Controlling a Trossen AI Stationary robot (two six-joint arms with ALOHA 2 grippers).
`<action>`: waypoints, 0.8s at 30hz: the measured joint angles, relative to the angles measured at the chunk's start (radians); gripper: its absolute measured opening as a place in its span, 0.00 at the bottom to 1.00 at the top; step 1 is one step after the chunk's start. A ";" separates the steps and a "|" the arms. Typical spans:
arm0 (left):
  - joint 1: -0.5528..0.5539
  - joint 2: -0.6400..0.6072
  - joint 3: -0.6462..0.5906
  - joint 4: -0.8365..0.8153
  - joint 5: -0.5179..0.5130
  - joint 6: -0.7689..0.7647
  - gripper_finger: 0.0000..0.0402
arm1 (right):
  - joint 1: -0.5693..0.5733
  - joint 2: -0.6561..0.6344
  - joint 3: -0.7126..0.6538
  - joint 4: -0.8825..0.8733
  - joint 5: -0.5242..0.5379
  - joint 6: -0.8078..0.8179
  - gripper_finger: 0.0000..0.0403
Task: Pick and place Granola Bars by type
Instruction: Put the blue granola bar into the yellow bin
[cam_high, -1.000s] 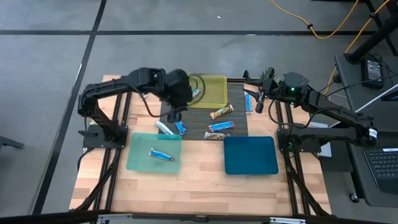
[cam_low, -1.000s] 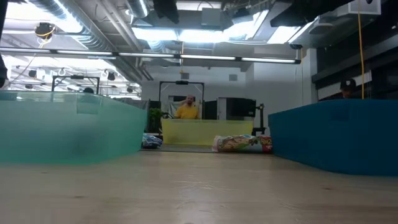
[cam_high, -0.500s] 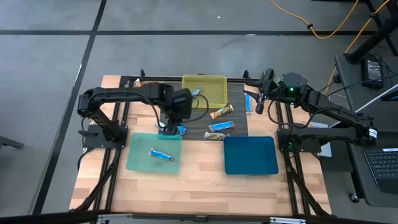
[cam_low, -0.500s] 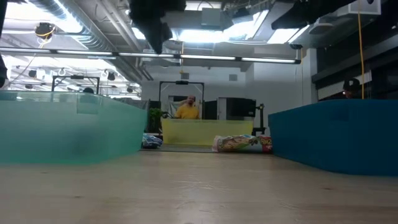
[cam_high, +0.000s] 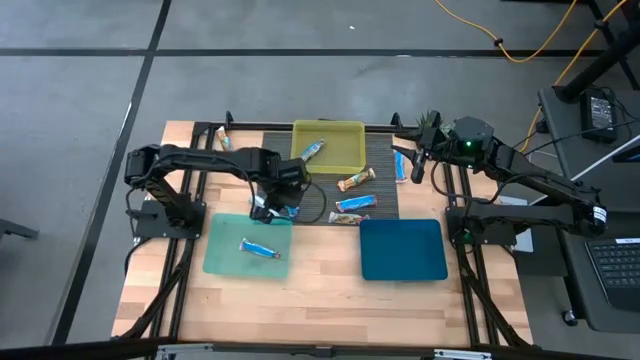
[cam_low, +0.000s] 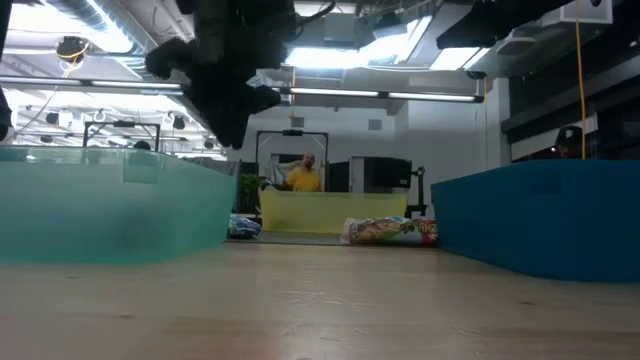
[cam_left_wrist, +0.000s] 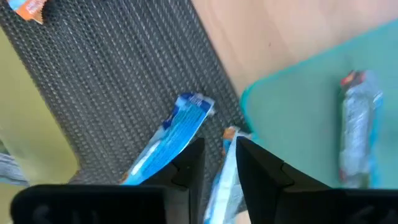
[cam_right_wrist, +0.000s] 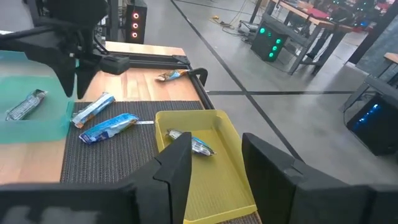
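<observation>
Wooden table (cam_high: 320, 290) with dark mesh mat (cam_high: 385, 175); left pincer (cam_left_wrist: 219, 155) parted above a blue bar (cam_left_wrist: 225, 180).

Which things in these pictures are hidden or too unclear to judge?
- Left gripper, high view: its own body covers the jaws, so no grip can be confirmed.
- Blue bar below the jaws, left wrist view: cut off by the picture's edge.
- Blue tray, low view: the wall hides its contents.
- Bar wrappers, high view: print too small to read.

Yellow bin (cam_high: 345, 152), dark mat (cam_high: 380, 185)
</observation>
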 joint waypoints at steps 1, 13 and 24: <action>0.000 0.000 -0.006 0.003 -0.014 0.025 0.23 | 0.000 0.000 0.000 0.000 0.000 0.003 0.36; 0.046 0.011 -0.143 0.184 -0.093 0.129 0.47 | 0.000 0.000 0.000 0.000 0.000 0.051 0.36; 0.061 0.063 -0.265 0.391 -0.144 0.230 0.61 | 0.000 0.000 0.000 -0.004 0.000 0.051 0.36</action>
